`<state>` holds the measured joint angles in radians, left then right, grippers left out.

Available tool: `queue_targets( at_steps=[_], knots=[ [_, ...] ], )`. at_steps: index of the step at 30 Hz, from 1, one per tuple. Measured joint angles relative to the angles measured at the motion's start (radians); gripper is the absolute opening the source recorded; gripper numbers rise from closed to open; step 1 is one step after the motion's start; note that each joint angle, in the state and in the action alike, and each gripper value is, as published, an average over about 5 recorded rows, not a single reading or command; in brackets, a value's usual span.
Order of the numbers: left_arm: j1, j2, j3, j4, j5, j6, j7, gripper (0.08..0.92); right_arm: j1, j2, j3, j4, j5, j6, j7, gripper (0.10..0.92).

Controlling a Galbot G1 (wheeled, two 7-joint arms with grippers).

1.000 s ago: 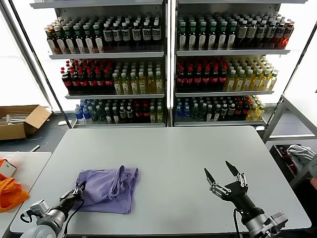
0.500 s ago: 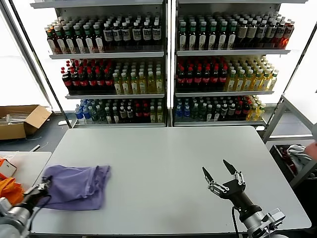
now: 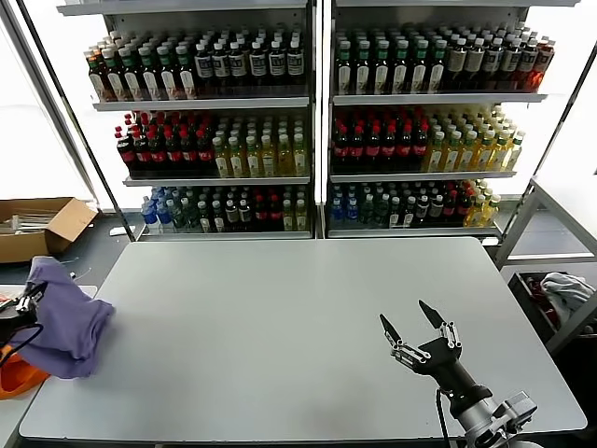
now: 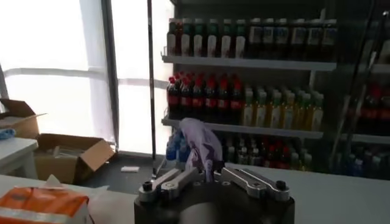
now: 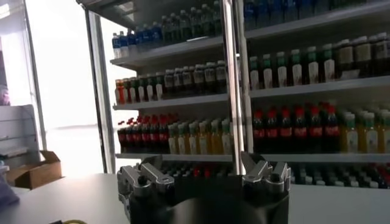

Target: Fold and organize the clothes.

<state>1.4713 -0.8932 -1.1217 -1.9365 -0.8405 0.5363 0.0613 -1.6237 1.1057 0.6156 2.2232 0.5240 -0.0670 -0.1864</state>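
The left tool (image 3: 28, 297) pinches the lavender T-shirt (image 3: 63, 319), bunched and lifted off the left edge of the tabletop (image 3: 308, 327), hanging past it. The right tool (image 3: 415, 326) hovers near the front right corner, fingers spread.

Lavender T-shirt (image 3: 63, 317) hangs bunched and lifted at the frame's left edge, draping over the table's left edge.
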Motion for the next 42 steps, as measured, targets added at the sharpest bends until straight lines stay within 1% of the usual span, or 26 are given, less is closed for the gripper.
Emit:
queue_targets(
  at_steps=[3, 7, 12, 16, 21, 27, 30, 35, 42],
  knots=[
    [-0.008, -0.049, 0.062, -0.061, 0.030, 0.007, -0.020, 0.118, -0.005, 0.006, -0.005, 0.007, -0.007, -0.002, 0.000, 0.823],
    [-0.022, -0.145, 0.218, -0.101, 0.113, 0.007, -0.055, 0.118, -0.011, 0.016, -0.009, 0.018, -0.019, -0.006, 0.003, 0.823],
    [-0.052, -0.263, 0.451, -0.069, 0.211, -0.001, -0.111, 0.118, -0.031, 0.023, 0.000, 0.038, -0.027, -0.007, 0.001, 0.823],
    [-0.085, -0.342, 0.616, -0.026, 0.257, -0.011, -0.160, 0.118, -0.056, 0.030, 0.010, 0.055, -0.033, -0.007, 0.002, 0.823],
    [-0.136, -0.416, 0.770, 0.012, 0.263, -0.032, -0.221, 0.118, -0.069, 0.030, 0.006, 0.069, -0.040, -0.026, 0.014, 0.823],
    [-0.197, -0.463, 0.863, 0.027, 0.196, -0.060, -0.293, 0.126, -0.062, 0.011, -0.019, 0.070, -0.032, -0.076, 0.043, 0.823],
    [-0.219, -0.470, 0.884, 0.022, 0.153, -0.076, -0.316, 0.181, -0.051, -0.004, -0.037, 0.065, -0.020, -0.105, 0.064, 0.823],
    [-0.237, -0.467, 0.892, 0.008, 0.099, -0.092, -0.339, 0.326, -0.013, -0.026, -0.086, 0.040, 0.009, -0.162, 0.113, 0.823],
    [-0.210, -0.418, 0.831, -0.053, 0.036, -0.102, -0.335, 0.525, 0.103, -0.034, -0.221, -0.021, 0.056, -0.247, 0.204, 0.823]
  ],
)
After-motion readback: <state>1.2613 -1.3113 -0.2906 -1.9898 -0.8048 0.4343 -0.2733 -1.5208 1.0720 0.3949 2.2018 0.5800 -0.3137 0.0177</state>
